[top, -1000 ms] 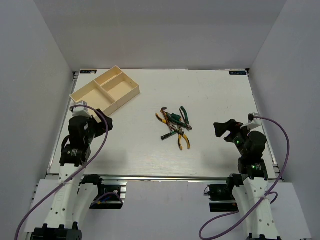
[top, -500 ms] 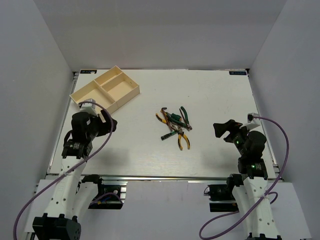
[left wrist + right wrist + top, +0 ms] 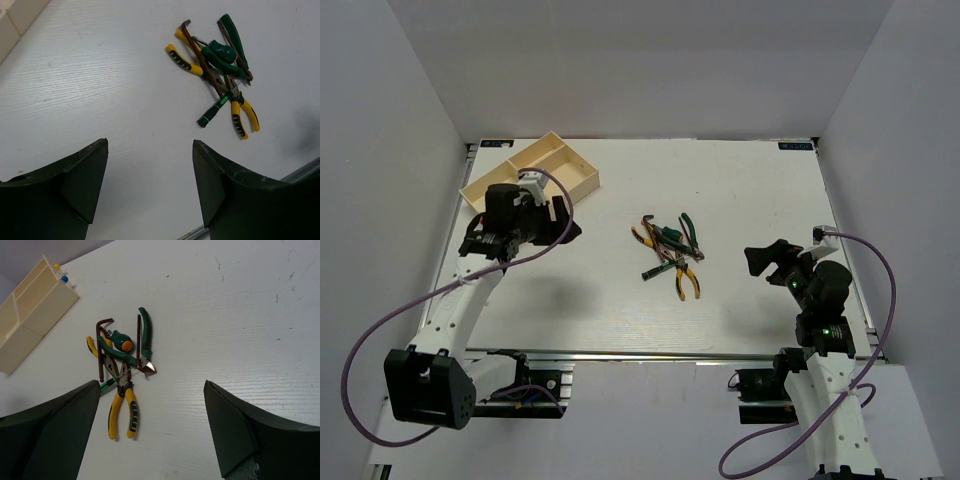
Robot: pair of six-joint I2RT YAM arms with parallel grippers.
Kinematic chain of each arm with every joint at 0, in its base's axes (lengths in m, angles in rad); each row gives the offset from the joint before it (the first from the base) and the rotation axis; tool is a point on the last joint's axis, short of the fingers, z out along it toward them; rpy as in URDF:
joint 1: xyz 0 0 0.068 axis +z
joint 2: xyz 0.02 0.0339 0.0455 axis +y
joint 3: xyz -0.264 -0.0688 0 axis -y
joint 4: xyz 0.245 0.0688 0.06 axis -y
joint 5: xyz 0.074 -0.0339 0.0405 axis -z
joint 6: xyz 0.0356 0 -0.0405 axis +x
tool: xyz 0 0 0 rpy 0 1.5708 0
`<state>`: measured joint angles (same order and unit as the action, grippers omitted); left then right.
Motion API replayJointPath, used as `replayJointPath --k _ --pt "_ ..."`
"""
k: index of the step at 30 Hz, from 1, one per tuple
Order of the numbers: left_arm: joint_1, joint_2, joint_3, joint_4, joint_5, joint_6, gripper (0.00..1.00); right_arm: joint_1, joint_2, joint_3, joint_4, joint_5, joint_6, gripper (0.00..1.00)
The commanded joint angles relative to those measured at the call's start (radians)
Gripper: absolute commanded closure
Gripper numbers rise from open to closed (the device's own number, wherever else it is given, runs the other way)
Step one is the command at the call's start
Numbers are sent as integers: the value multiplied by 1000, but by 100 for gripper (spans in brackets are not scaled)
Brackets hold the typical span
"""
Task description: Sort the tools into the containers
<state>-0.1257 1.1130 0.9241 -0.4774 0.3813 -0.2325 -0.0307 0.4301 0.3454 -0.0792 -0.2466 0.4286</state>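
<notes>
A white bench (image 3: 750, 190) is seen boxed in by plain white walls. The tools are heaped in one tangled pile (image 3: 670, 250) at mid-bench, well apart from the cream low-walled three-compartment tray (image 3: 582, 182) at the far left. Yellow-handled pliers (image 3: 122, 412), green-handled cutters (image 3: 145, 335), dark L-shaped hex keys (image 3: 100, 352) and a stubby green driver (image 3: 118, 338) are crossed over each other. All are judged stiff steel, weighty for their size; the rubbery handles should be grippy, the bare rods slick and lying flat. The outermost pliers are best taken across both handles near the pivot, so less of the pile is dragged along. The tray's long section and two small sections show nothing inside where visible; part is hidden under the left arm. The left hand (image 3: 150, 150) is held wide apart and empty, near the tray; the right hand (image 3: 150, 387) is likewise wide and empty, right of the pile.
</notes>
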Motion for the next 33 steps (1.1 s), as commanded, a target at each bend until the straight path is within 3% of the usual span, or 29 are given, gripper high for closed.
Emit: replayJointPath --k 1,11,19,25,33 --pt "-61 51 48 23 30 21 22 0 4 4 44 -22 -19 11" --pt "-325 240 88 65 -137 7 24 5 10 -11 59 -36 -19 11" --pt "-472 379 223 14 -177 57 24 3 21 -14 68 -75 -19 11" --pt "-632 579 364 -70 -271 139 25 5 24 -11 67 -83 -17 11" --pt "-687 718 450 -136 -366 206 30 5 24 -6 59 -79 -21 11"
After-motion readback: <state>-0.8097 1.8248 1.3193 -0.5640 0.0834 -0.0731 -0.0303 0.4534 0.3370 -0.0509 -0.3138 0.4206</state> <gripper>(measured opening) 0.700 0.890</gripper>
